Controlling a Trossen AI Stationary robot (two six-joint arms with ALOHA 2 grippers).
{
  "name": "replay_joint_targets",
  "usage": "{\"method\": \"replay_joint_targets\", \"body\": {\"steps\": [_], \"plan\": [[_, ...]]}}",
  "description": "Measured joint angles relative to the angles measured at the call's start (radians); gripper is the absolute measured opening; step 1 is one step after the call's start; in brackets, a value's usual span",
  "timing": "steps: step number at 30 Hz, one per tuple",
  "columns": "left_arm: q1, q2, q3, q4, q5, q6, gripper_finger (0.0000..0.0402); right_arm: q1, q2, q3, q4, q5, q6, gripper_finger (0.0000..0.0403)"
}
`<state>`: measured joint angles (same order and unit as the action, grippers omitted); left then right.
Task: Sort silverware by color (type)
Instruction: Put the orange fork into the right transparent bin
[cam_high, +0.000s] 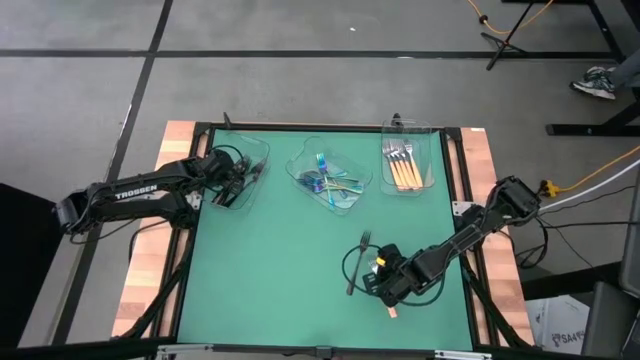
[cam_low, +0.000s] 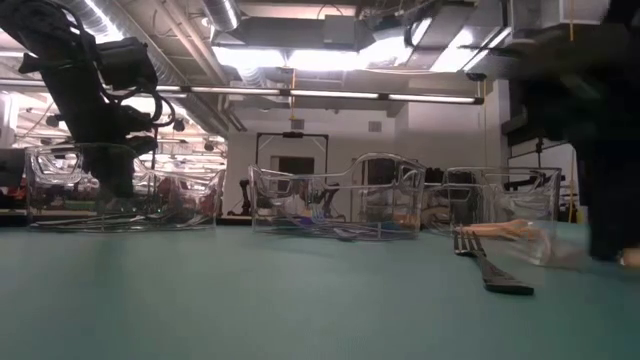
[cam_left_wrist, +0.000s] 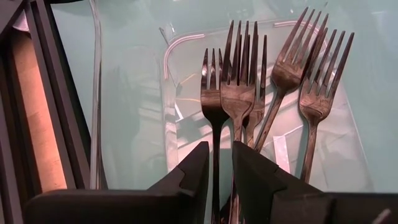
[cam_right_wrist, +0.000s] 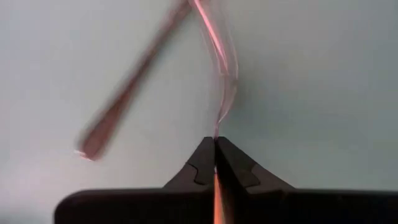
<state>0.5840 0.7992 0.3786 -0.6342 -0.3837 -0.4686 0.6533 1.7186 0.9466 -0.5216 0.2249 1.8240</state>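
My left gripper (cam_high: 238, 185) stands open by a narrow gap over the left clear tray (cam_high: 262, 150). Several dark forks (cam_left_wrist: 239, 93) lie flat in that tray, and their handles run under the fingers. My right gripper (cam_high: 390, 300) is at the table's near right, shut on an orange-handled fork (cam_right_wrist: 219, 93) that shows blurred. One black fork (cam_high: 357, 265) lies flat on the green mat just left of it. The middle tray (cam_high: 300, 165) holds iridescent blue forks (cam_high: 330, 182). The far right tray (cam_high: 435, 150) holds orange-handled forks (cam_high: 403, 172). My right gripper pinches the fork's orange handle (cam_right_wrist: 216, 182) between its two fingers, which slant steeply down from above. The fork runs on forward from the fingertips, thin edge toward the camera. A short orange end (cam_high: 392, 312) sticks out behind the fingers. I cannot tell whether the fork is clear of the mat.
The three clear trays stand in a row along the mat's far edge. A dark frame and wooden boards (cam_high: 150, 260) border the green mat (cam_high: 270, 270). A person's shoe (cam_high: 598, 82) shows on the floor at the far right.
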Motion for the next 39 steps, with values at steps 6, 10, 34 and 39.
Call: {"method": "replay_joint_targets", "body": {"steps": [6,10,34,39], "plan": [[0.0,0.0,0.0,0.0,0.0,0.0,0.0064,0.0,-0.063,0.002,-0.034,0.075,-0.001,0.0001],[0.0,0.0,0.0,0.0,0.0,0.0,0.0064,0.0,-0.1,0.004,-0.079,0.088,-0.001,0.0001],[0.0,0.0,0.0,0.0,0.0,0.0,0.0064,0.001,-0.12,0.005,-0.162,0.429,0.002,0.0],[0.0,0.0,0.0,0.0,0.0,0.0,0.0064,0.001,-0.139,0.005,-0.163,0.482,-0.006,0.0]]}}
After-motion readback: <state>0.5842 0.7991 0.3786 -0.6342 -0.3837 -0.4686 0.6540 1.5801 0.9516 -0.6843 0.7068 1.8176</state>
